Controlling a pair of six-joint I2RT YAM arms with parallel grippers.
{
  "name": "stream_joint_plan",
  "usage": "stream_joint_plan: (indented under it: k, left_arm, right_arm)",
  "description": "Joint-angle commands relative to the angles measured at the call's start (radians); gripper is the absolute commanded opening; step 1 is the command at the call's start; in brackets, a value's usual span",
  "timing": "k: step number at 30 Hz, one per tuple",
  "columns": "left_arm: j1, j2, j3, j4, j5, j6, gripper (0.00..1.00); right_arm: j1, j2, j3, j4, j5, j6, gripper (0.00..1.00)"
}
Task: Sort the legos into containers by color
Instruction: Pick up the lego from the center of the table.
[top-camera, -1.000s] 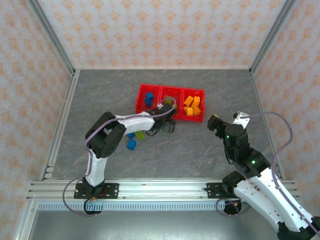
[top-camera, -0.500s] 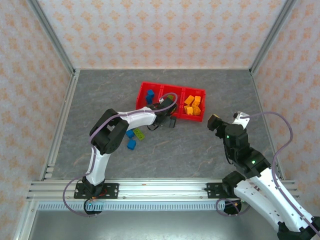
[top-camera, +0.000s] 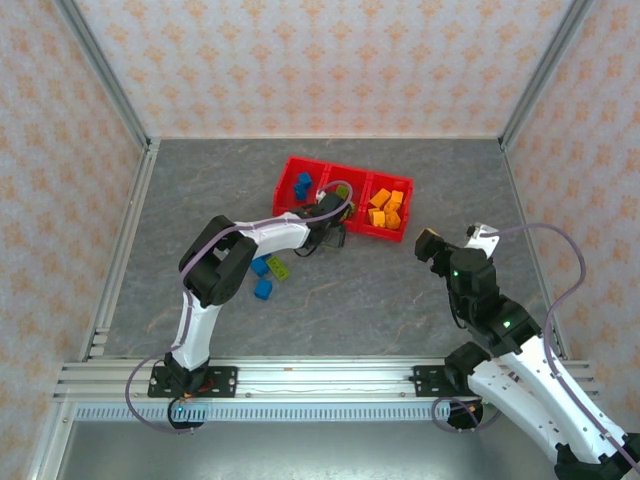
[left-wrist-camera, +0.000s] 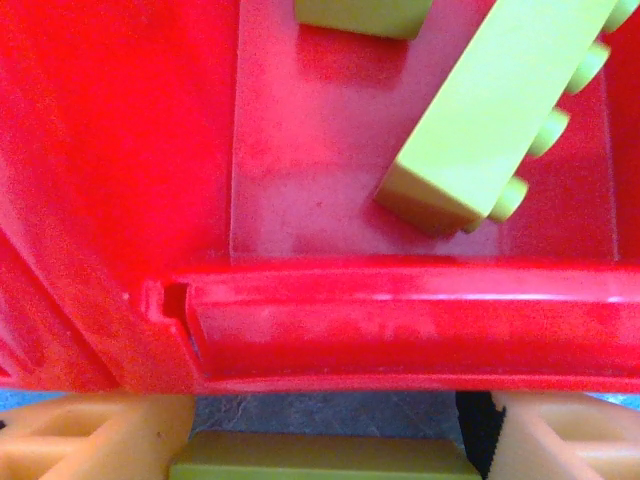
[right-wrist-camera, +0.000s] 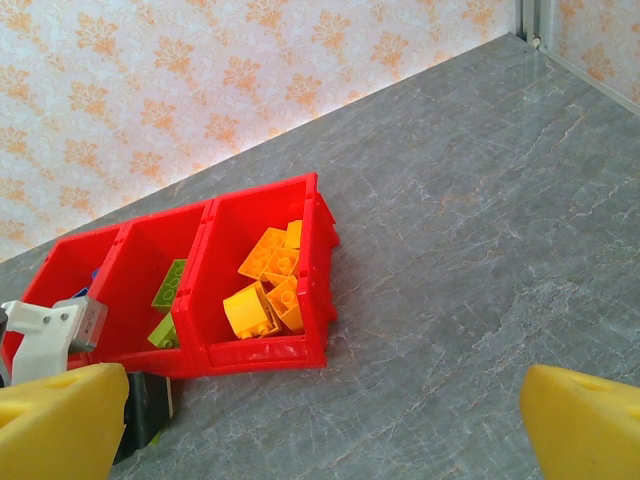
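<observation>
1. Left wrist view: the left gripper (left-wrist-camera: 320, 450) clamps a lime green brick (left-wrist-camera: 322, 464) just outside the red tray's (left-wrist-camera: 400, 325) near wall, at the middle compartment, where other green bricks (left-wrist-camera: 490, 110) lie.
2. Step in hand: depositing green.
3. Next move, as judged: lift over the wall, then release.
4. Right gripper (right-wrist-camera: 325, 435), right of the tray: fingers spread, empty.

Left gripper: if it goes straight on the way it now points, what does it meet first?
Probably the tray's near wall; the green lego held in the left gripper would touch it first. Depth unclear.
</observation>
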Motion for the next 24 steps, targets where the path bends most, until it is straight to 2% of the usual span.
stream_joint_plan:
  k: [1,8,11,16,24]
  left_arm:
    - [0.001,-0.016,-0.033,0.007,0.005,-0.019,0.71]
    - [0.0,-0.049,-0.1,0.02,0.018,-0.056,0.76]
    - [-0.001,-0.062,-0.123,0.036,0.031,-0.067,0.7]
    - [-0.011,-0.125,-0.161,0.04,0.043,-0.115,0.53]
    - [-0.085,-0.368,-0.188,0.032,-0.07,-0.179,0.46]
  right_arm:
    - [0.008,0.001,-0.007,0.013,0.013,-0.006,1.0]
    - [0.008,0.001,-0.009,0.013,0.013,-0.006,1.0]
    - [0.008,0.002,-0.006,0.012,0.013,-0.006,1.0]
    - [0.008,0.002,-0.007,0.01,0.014,-0.006,1.0]
    - [0.008,0.005,-0.007,0.011,0.017,-0.006,1.0]
